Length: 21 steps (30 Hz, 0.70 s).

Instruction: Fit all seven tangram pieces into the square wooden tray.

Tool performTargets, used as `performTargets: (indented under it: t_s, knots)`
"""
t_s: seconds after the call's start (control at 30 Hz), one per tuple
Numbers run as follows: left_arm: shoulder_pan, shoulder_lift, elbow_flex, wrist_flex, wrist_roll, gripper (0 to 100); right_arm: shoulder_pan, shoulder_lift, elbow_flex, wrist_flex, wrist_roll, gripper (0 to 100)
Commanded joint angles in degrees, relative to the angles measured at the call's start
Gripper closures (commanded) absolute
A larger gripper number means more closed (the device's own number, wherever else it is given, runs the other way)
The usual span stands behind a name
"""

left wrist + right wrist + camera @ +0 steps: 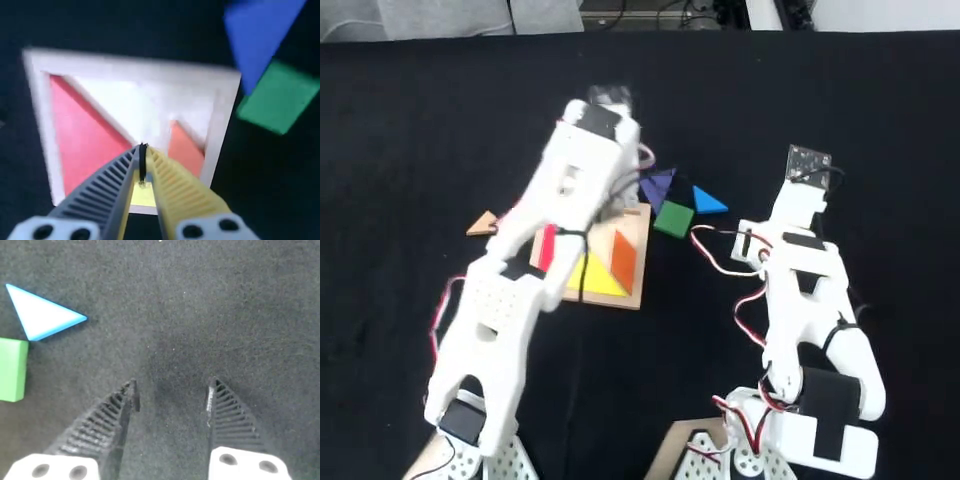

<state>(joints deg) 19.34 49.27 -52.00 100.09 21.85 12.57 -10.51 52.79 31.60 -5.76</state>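
Left jaws tight together over square wooden tray (135, 62), right jaws apart above fuzzy black cloth (225, 315).

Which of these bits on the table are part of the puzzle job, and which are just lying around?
Job: wooden tray; red piece, yellow piece, orange piece inside it; purple triangle, blue triangle, green square, tan triangle outside.
Lying about: black cloth, cables at the back.

Seven tangram pieces (673, 218), one square wooden tray (610, 300), two arms (800, 280).
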Motion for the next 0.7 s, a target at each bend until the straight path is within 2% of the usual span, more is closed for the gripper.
performTargets:
  t_s: [0.0, 0.13, 0.3, 0.67]
  knots:
    - [0.57, -5.19, -5.05, 0.53, -0.26, 97, 0.26, -1.98, -4.53, -1.05, -0.44, 77.9]
    - [2.95, -0.97, -5.58, -2.46, 0.00, 97, 0.26, -1.98, -4.53, -1.05, -0.44, 77.9]
    - [2.07, 2.90, -5.58, -8.09, 0.00, 97, 0.35, -1.98, -4.53, -1.05, -0.44, 77.9]
    - [3.21, 7.47, -5.58, -6.42, 0.09, 97, 0.35, -2.07, -4.53, -1.05, -0.35, 77.9]
